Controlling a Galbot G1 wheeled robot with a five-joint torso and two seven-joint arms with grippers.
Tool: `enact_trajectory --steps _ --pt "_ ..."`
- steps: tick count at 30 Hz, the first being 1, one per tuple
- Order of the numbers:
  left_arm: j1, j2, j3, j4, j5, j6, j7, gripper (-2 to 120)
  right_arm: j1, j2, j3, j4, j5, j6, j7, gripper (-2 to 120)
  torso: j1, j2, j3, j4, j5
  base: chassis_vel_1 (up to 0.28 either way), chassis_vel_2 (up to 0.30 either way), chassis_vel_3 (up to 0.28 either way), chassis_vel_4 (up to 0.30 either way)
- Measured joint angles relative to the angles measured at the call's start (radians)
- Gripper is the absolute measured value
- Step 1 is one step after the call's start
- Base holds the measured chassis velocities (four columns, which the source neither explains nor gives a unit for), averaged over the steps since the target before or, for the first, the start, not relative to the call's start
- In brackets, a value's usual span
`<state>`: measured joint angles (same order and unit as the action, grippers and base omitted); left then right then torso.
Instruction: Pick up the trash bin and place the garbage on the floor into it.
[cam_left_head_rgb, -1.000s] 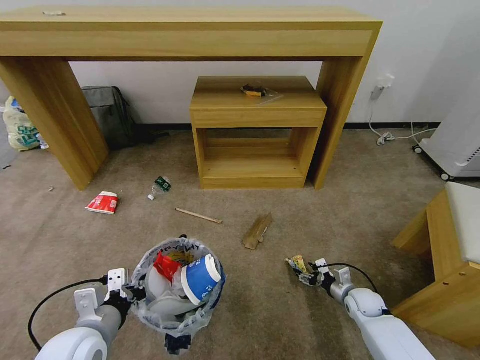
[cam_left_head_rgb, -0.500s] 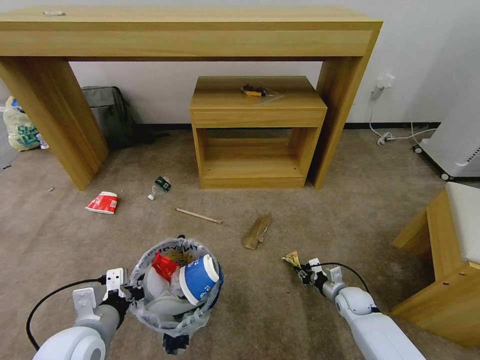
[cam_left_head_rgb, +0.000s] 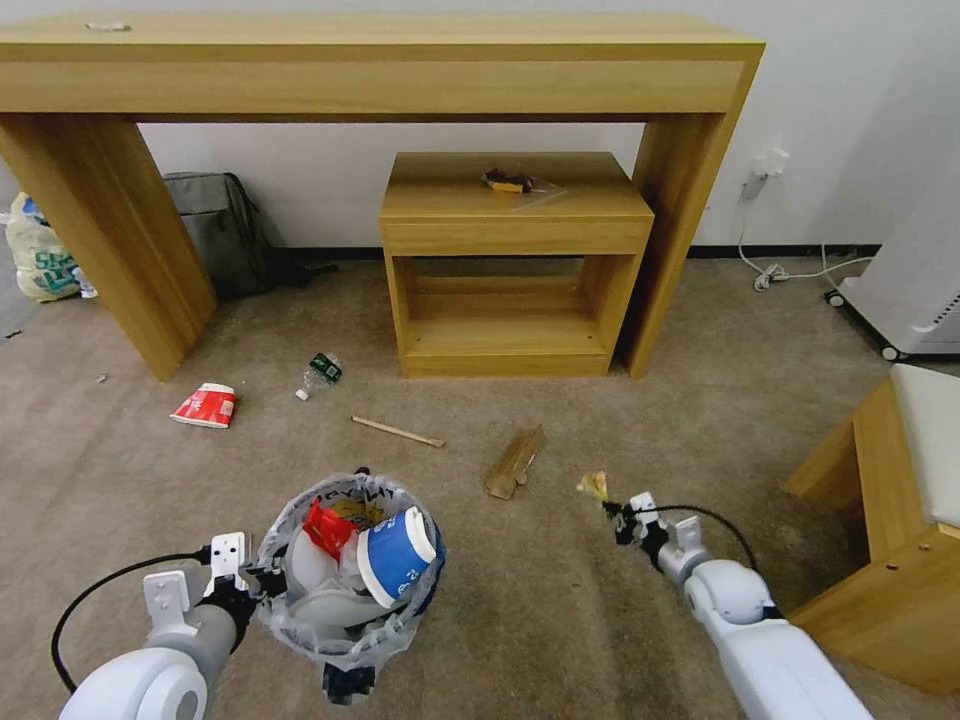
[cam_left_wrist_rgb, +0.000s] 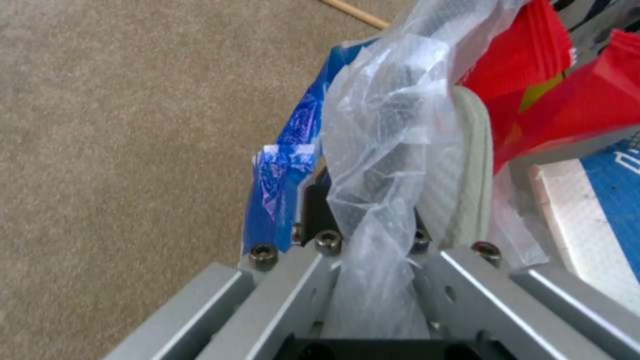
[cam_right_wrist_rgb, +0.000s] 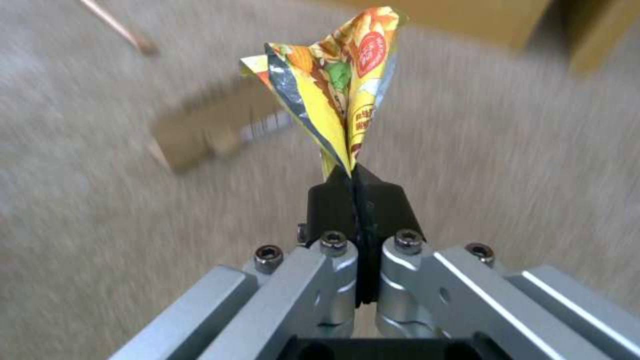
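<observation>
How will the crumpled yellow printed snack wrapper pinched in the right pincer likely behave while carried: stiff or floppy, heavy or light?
Probably floppy: the crumpled yellow printed snack wrapper is thin creased foil. Likely very light, as the right pincer holds it up by one corner alone. Being glossy, it may slip from that narrow pinch.

You get even, soft indoor light in the head view, with only faint shadows under the long desk (cam_left_head_rgb: 380, 60) and the small table (cam_left_head_rgb: 515, 260). Straight edges bow toward the corners there. In the right wrist view the carpet (cam_right_wrist_rgb: 500, 125) and cardboard scrap (cam_right_wrist_rgb: 213, 125) smear with motion blur, while the yellow wrapper (cam_right_wrist_rgb: 340, 85) stays sharp. The left wrist view's plastic bag (cam_left_wrist_rgb: 380, 150) shows mild glare.
</observation>
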<state>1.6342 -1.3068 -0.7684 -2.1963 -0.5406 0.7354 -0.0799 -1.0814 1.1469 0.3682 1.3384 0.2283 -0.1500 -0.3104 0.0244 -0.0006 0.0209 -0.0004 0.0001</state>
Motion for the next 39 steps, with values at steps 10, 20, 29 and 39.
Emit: enact_trajectory --steps 10,20,29,39 --pt "-0.024 0.026 0.012 0.027 -0.005 0.000 -0.003 0 0.016 -0.115 -0.041 0.229 0.026 0.001 -0.046 0 0.000 0.000 0.000 -0.0002 -0.0001 0.000 0.000 0.000 0.000" --pt "-0.081 0.078 0.063 0.075 -0.022 0.000 -0.024 0 0.248 -0.188 -0.333 0.469 0.139 -0.107 -0.150 0 0.000 0.000 0.000 0.0002 -0.0004 0.000 0.000 0.000 0.000" --pt "-0.143 0.110 0.143 0.109 -0.061 0.000 -0.075 0 0.434 -0.188 -0.608 0.520 0.176 -0.164 -0.150 0 0.000 0.000 0.000 0.0000 -0.0003 0.000 0.000 0.000 0.000" --pt "-0.142 0.120 0.149 0.107 -0.074 0.000 -0.087 0 0.553 -0.173 -0.829 0.501 0.153 -0.242 -0.110 0 0.000 0.000 0.000 0.0001 -0.0002 0.000 0.000 0.000 0.000"
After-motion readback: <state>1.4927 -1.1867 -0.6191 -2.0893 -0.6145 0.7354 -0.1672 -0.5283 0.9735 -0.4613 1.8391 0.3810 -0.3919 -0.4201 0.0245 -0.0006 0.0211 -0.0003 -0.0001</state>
